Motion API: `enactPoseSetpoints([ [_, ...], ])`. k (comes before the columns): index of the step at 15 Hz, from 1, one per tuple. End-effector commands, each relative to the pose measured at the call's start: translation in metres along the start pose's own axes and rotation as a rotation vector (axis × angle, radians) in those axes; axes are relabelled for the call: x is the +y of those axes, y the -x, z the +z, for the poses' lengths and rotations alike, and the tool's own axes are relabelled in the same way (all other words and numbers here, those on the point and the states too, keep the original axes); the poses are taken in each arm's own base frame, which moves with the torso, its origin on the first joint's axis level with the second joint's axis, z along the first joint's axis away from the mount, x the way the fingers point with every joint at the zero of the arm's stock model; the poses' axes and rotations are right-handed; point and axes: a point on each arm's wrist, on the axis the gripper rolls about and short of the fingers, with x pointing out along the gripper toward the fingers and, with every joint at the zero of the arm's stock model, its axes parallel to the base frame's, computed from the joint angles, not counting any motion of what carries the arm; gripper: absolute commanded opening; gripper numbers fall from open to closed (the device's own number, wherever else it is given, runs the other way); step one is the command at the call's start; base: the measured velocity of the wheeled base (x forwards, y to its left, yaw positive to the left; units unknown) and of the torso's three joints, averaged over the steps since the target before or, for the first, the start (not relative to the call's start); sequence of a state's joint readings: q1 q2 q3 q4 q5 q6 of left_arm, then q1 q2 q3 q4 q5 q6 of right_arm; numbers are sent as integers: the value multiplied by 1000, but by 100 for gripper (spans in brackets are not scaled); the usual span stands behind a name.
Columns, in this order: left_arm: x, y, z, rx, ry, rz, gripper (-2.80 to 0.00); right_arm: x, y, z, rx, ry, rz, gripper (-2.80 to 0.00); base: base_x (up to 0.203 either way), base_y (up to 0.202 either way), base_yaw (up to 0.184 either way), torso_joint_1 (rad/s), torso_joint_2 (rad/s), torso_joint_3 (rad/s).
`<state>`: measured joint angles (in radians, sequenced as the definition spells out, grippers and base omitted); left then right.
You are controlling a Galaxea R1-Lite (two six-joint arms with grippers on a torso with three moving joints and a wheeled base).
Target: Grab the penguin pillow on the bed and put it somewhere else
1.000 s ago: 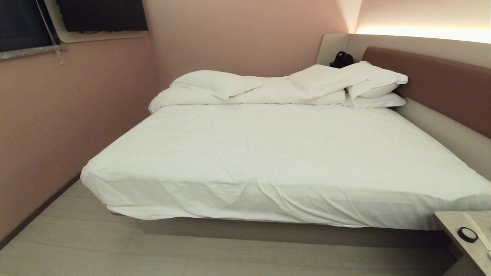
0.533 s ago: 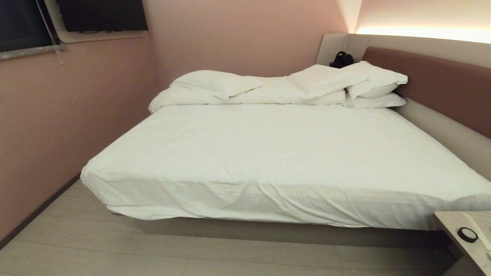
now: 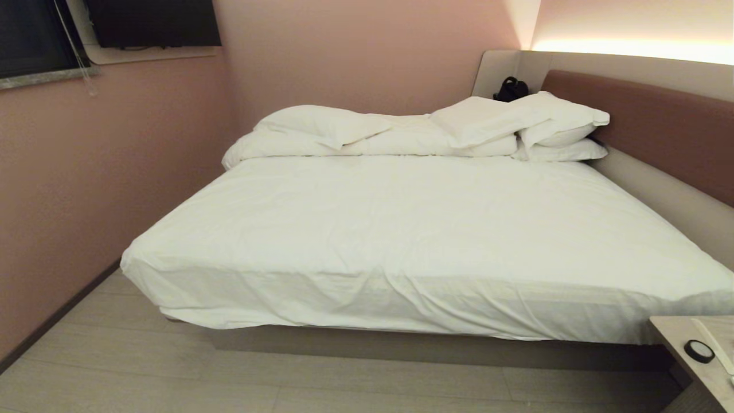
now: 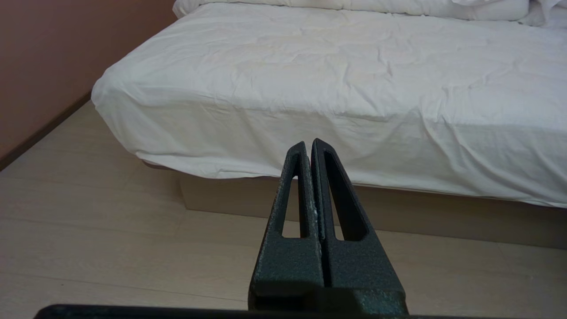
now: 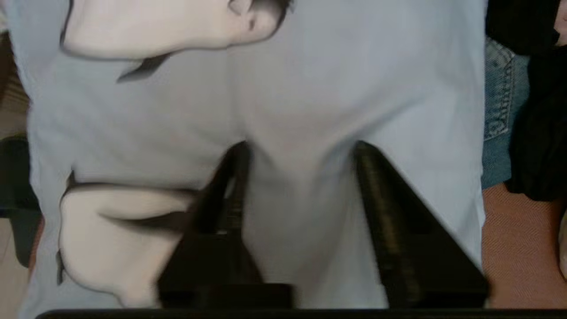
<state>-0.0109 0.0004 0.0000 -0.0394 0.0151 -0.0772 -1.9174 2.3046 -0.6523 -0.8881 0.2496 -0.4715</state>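
Note:
The penguin pillow (image 5: pixel 354 79), light blue with black-and-white penguin shapes, fills the right wrist view. My right gripper (image 5: pixel 301 146) stands over it, jaws apart, a raised fold of the pillow's cloth between the fingers. The pillow and the right arm are out of the head view. The bed (image 3: pixel 401 229) with its white sheet lies ahead, with no arm over it. My left gripper (image 4: pixel 308 144) is shut and empty, hanging low over the floor before the bed's (image 4: pixel 332 66) near side.
White pillows (image 3: pixel 516 123) and a folded duvet (image 3: pixel 373 140) lie at the bed's far end, a black bag (image 3: pixel 511 89) behind them. A bedside table (image 3: pixel 671 332) stands at the near right. Denim and black cloth (image 5: pixel 505 110) lie beside the pillow on an orange-brown surface (image 5: pixel 518 248).

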Motion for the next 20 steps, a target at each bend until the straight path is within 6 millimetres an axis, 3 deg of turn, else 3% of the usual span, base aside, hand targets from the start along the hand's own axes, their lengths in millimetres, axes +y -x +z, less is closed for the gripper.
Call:
enactPoseSetpoints([
  [1,0,0,0,-1,1,0,-280,0,14,7,-36,7,11,0,0,0,0,0,0,0],
  [3,0,0,0,-1,1,0,-280,3,28,10,-55,10,30,0,0,0,0,0,0,0],
  [10,0,0,0,-1,1,0,-280,21,133,51,-274,80,103,0,0,0,0,0,0,0],
  [12,0,0,0,-1,1,0,-280,38,157,65,-281,81,190,0,0,0,0,0,0,0],
  [15,0,0,0,-1,1,0,-280,72,173,98,-249,42,342,0,0,0,0,0,0,0],
  [16,0,0,0,-1,1,0,-280,82,174,105,-231,29,365,-82,0,0,0,0,0,0],
  [17,0,0,0,-1,1,0,-280,93,172,110,-217,21,380,-280,0,0,0,0,0,0],
  [20,0,0,0,-1,1,0,-280,134,171,124,-185,0,420,-280,0,0,0,0,0,0],
])
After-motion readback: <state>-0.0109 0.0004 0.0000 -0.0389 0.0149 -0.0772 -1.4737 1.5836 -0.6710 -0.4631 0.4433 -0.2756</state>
